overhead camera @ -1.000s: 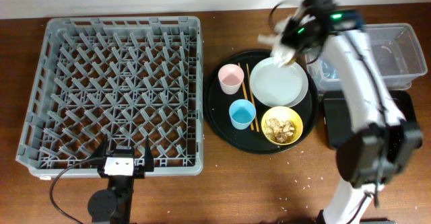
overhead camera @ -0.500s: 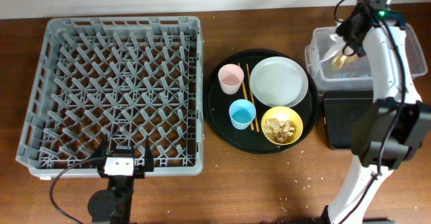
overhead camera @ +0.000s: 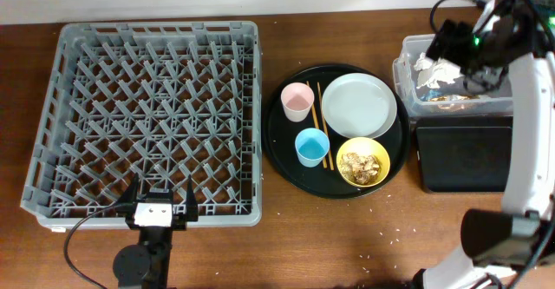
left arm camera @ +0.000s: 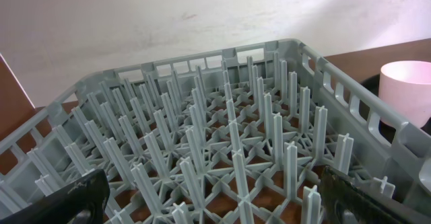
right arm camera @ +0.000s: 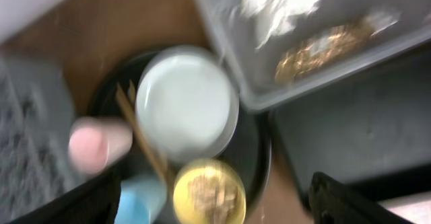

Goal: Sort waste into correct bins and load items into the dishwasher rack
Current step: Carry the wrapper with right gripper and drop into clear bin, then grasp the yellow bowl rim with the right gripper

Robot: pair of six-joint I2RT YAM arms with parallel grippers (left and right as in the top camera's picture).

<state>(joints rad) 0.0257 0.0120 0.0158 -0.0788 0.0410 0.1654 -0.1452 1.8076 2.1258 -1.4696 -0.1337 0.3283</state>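
In the overhead view my right gripper (overhead camera: 453, 53) hangs open and empty over the clear tub (overhead camera: 406, 79). A crumpled white napkin (overhead camera: 431, 67) and brown scraps (overhead camera: 453, 96) lie inside it. The blurred right wrist view shows the same napkin (right arm camera: 283, 5) and scraps (right arm camera: 316, 46). The plate (overhead camera: 358, 105), pink cup (overhead camera: 297, 101), blue cup (overhead camera: 311, 147), chopsticks (overhead camera: 322, 124) and yellow bowl (overhead camera: 362, 161) holding scraps sit on the round black tray (overhead camera: 282, 141). My left gripper (left arm camera: 212, 207) is open at the near edge of the grey rack (overhead camera: 147, 115), which holds nothing.
A shallow black rectangular tray (overhead camera: 464, 154) lies just in front of the clear tub. The wooden table near the front right is bare. A pale wall runs along the table's far side.
My right gripper carried the napkin from above the plate to the clear tub, opened and let it go; napkin and scraps now lie in the tub. The left arm has not moved.
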